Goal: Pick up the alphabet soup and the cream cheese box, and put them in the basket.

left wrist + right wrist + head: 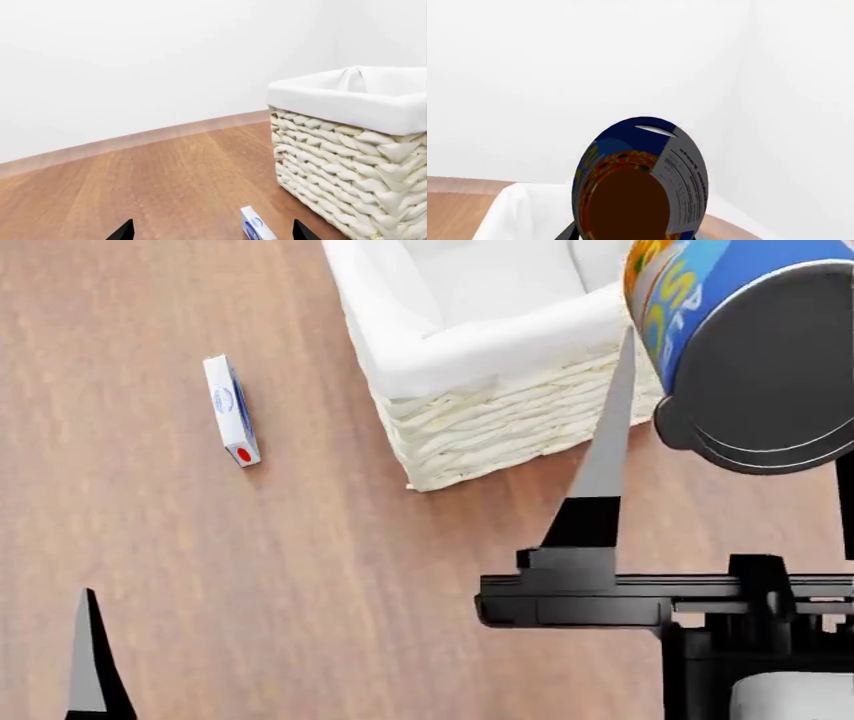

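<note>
The alphabet soup (747, 330) is a blue-labelled can with an orange band, held high and tilted in my right gripper (634, 236), which is shut on it. In the head view it hangs over the right side of the basket (454, 430), a cream wicker basket with a white liner. The liner (514, 215) also shows beneath the can (640, 185) in the right wrist view. The cream cheese box (230, 410) lies on the wooden floor left of the basket. My left gripper (213, 236) is open and low, with the box (257, 226) just ahead between its fingertips and the basket (347, 165) beside it.
Wooden floor (267, 570) spreads round the basket. A white wall with a baseboard (133, 140) runs behind. One left finger (88, 660) shows at the head view's lower left. The right arm's black mount (627, 600) fills that view's lower right.
</note>
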